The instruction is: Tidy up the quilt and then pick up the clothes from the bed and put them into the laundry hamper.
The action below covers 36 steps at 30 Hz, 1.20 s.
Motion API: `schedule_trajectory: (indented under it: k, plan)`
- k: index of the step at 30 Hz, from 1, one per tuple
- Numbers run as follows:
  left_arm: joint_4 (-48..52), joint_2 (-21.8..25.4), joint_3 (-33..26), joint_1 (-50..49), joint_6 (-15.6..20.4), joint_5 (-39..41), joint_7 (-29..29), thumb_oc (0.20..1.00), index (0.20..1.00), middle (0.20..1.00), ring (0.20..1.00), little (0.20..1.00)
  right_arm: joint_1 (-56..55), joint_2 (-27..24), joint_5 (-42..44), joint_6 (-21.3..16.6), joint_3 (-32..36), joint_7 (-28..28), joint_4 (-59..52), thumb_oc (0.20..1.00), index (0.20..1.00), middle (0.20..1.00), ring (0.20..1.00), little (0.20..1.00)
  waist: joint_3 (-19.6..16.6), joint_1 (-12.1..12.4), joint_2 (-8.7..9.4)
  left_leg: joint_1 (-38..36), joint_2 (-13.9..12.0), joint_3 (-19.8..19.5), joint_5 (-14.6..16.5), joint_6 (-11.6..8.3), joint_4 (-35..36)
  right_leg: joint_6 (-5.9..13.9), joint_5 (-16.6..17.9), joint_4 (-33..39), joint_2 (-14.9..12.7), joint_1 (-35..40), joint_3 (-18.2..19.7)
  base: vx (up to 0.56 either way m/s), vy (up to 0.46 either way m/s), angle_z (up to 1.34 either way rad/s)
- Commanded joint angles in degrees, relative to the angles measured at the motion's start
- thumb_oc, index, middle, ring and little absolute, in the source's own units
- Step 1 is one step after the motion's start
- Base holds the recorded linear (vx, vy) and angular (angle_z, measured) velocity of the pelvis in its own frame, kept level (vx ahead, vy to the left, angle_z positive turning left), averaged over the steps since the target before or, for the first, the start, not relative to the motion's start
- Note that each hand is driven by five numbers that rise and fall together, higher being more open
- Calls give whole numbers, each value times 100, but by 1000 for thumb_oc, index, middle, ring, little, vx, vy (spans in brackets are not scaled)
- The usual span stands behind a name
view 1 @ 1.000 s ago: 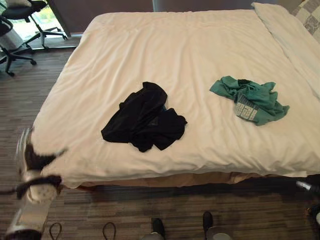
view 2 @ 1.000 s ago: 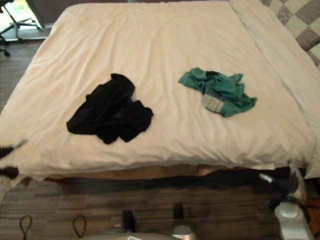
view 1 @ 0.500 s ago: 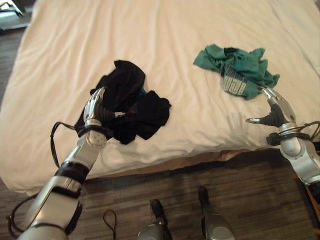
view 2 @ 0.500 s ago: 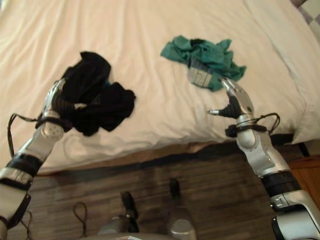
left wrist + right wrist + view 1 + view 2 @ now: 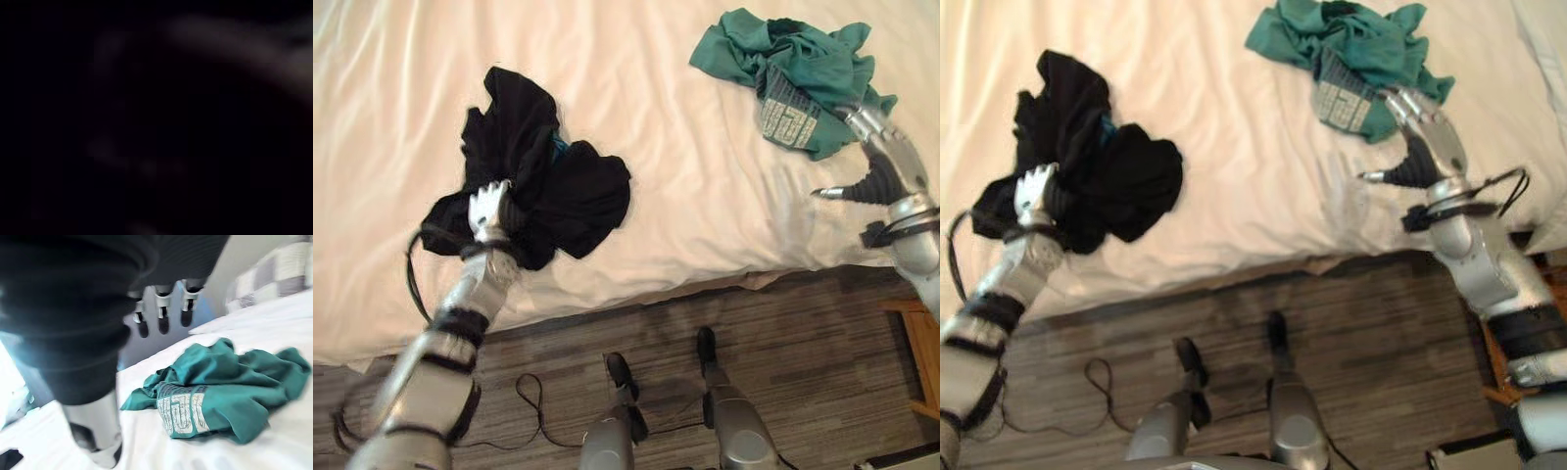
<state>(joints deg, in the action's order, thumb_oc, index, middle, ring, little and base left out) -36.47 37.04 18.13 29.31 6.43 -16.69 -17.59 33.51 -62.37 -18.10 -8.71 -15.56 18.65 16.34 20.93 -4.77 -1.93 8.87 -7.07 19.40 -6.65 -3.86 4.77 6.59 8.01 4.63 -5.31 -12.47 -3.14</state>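
Clothes lay in two soft, light heaps on the quilt (image 5: 656, 147) — black clothes (image 5: 543, 186) against the left robot hand (image 5: 487, 208), whose grip I could not tell; green clothes (image 5: 1356, 49) just beyond the open right robot hand (image 5: 1425, 137). Best gathered by a bunched fold — loose edges would likely trail.

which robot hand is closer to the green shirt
Right. The right robot hand is at the near edge of the green shirt, fingers open. The left robot hand is far across the quilt, buried in the black clothes.
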Motion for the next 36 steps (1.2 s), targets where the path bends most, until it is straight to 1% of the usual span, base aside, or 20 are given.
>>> schedule_trajectory:
  k: [1, 4, 5, 7, 11, 13, 14, 15, 17, 20, 23, 24, 25, 26, 27, 28, 29, 30, 31, 36]
  plan:
    - [-65, -369, 397, -1403, 389, 820, 616, 200, 200, 200, 200, 200, 1087, -454, 116, 212, -420, 209, 1175, 1000, 1000, 1000, 1000, 1000, -228, 382, 14, 0, -381, -191, 173, -711, 23, 428, -657, -142, -281, -97, -394, -10, -140, 41]
    - [211, -441, 328, -1935, 459, 972, 679, 200, 200, 200, 200, 200, 1908, -586, 341, 289, -969, 104, 2285, 1000, 1000, 1000, 1000, 1000, -211, 493, -148, 147, -363, -278, 79, -770, 23, 396, -633, -57, -292, -104, -523, -23, -96, 43]
    - [359, -563, 367, -2425, 556, 1100, 768, 200, 200, 200, 200, 200, 2669, -678, 499, 322, -1480, -1, 3383, 1000, 1000, 1000, 1000, 1000, -117, 665, -384, 283, -327, -338, -20, -847, 23, 389, -649, -2, -342, -104, -677, -29, -104, 49]
    - [363, -632, 359, -2583, 562, 1163, 804, 200, 200, 200, 200, 200, 3251, -675, 594, 347, -1862, -60, 3971, 1000, 1000, 1000, 1000, 1000, -121, 682, -515, 408, -310, -386, -84, -887, 23, 381, -625, 34, -367, -161, -738, -33, -65, 50]
    - [72, -1040, 306, -2901, 568, 1722, 881, 200, 200, 200, 200, 200, 4878, -446, 605, 470, -2834, -120, 5513, 1000, 1000, 1000, 1000, 1000, -25, 927, -1080, 918, -196, -487, -355, -1043, 23, 449, -655, 37, -556, -482, -944, -35, -12, 43]
    - [76, -1088, 285, -2915, 570, 1781, 899, 200, 200, 200, 200, 200, 5057, -426, 529, 499, -3003, -155, 5626, 1000, 1000, 1000, 1000, 1000, -4, 960, -1171, 1000, -183, -540, -404, -1076, 23, 448, -669, 37, -562, -548, -953, -31, -6, 23]
    - [118, -1137, 279, -2926, 595, 1868, 947, 200, 200, 200, 200, 200, 5137, -395, 464, 523, -3104, -207, 5686, 749, 749, 749, 749, 749, 3, 994, -1239, 1084, -159, -611, -423, -1092, 23, 447, -674, 37, -556, -615, -942, -28, -55, 15]
    - [269, -1172, 242, -2902, 625, 2008, 1022, 200, 200, 200, 200, 200, 5060, -349, 555, 486, -3064, -409, 5715, 200, 200, 200, 200, 200, -1, 1027, -1319, 1148, -153, -626, -458, -1086, 23, 436, -684, 37, -523, -657, -952, -28, -55, 17]
    - [505, -1154, 121, -3008, 664, 2203, 1156, 200, 200, 200, 200, 200, 4640, -323, 976, 393, -2753, -816, 5545, 200, 200, 200, 200, 200, 10, 1049, -1359, 1116, -203, -631, -502, -1073, 23, 419, -701, 37, -475, -612, -971, 13, -56, 18]
    - [684, -1142, 40, -3053, 675, 2287, 1187, 200, 200, 200, 200, 200, 4022, -344, 1537, 314, -2217, -1017, 5211, 200, 200, 200, 200, 200, 27, 1066, -1294, 996, -222, -640, -522, -1065, 23, 383, -718, 37, -448, -478, -991, 30, -31, 12]
    - [1109, -1150, -94, -3199, 724, 2251, 1241, 200, 200, 200, 200, 200, 2021, -308, 2139, 105, -925, -1045, 4004, 200, 200, 200, 200, 200, 54, 1033, -1056, 720, -184, -897, -453, -1041, 23, 340, -782, 37, -441, -138, -1069, 40, -36, 16]
    - [1349, -1122, -219, -3303, 681, 2209, 1386, 200, 200, 200, 200, 200, 254, -4, 2344, -15, 208, -1056, 2808, 200, 200, 200, 200, 200, 17, 903, -847, 382, -219, -766, -234, -866, 23, 341, -812, 37, -538, 173, -1212, 64, -52, 12]
    - [1355, -1082, -181, -3300, 677, 2212, 1387, 200, 200, 200, 200, 200, 111, 3, 2329, 0, 337, -1053, 2748, 200, 200, 200, 200, 200, 11, 950, -827, 365, -215, -765, -232, -865, 23, 343, -816, 37, -542, 189, -1212, 51, -1, 27]
    - [1393, -1051, -287, -3303, 657, 2255, 1443, 200, 200, 200, 200, 200, -539, 142, 2430, -66, 814, -1059, 2346, 200, 200, 200, 200, 200, -18, 898, -741, 161, -256, -560, -124, -785, 23, 359, -806, 37, -609, 315, -1273, 33, 142, 36]
    - [1480, -1011, -698, -3342, 656, 2433, 1536, 200, 200, 200, 200, 200, -1871, 733, 2812, -170, 1702, -1176, 1568, 200, 200, 200, 200, 200, -123, 614, -554, -402, -393, -7, 112, -676, 20, 396, -746, 37, -776, 542, -1462, 69, 152, 37]
    - [1447, -976, -815, -3393, 623, 2465, 1566, 200, 200, 200, 200, 200, -2444, 1130, 2921, -165, 2128, -1206, 1345, 200, 200, 200, 200, 200, -223, 552, -496, -580, -411, 98, 185, -671, -16, 411, -736, 37, -798, 627, -1505, 65, 118, 24]
    - [1452, -960, -793, -3394, 621, 2468, 1567, 200, 200, 200, 200, 200, -2502, 1146, 2915, -154, 2174, -1207, 1310, 200, 200, 200, 200, 200, -228, 574, -490, -588, -410, 97, 186, -672, -16, 412, -738, 37, -800, 636, -1507, 103, 141, 22]
    - [1342, -1038, -979, -3376, 511, 2541, 1590, 200, 200, 200, 200, 200, -2936, 1975, 3093, -114, 2432, -1167, 1261, 200, 200, 200, 200, 200, -414, 430, -373, -753, -348, 74, 263, -629, -54, 420, -716, 24, -796, 810, -1546, 100, 171, 33]
    - [1265, -1070, -1082, -3389, 446, 2533, 1637, 200, 200, 200, 200, 200, -3151, 2256, 3101, -115, 2526, -1192, 1162, 200, 200, 200, 200, 200, -501, 378, -312, -811, -338, 88, 329, -584, -41, 424, -695, -1, -817, 875, -1540, 99, 172, 36]
    - [787, -1275, -1213, -3299, 306, 2335, 1635, 200, 200, 200, 200, 200, -3662, 3236, 3137, -61, 2278, -1441, 828, 200, 200, 200, 200, 200, -634, 333, 5, -1058, -243, 156, 543, -436, -57, 529, -590, -26, -964, 1128, -1565, 36, 235, 20]
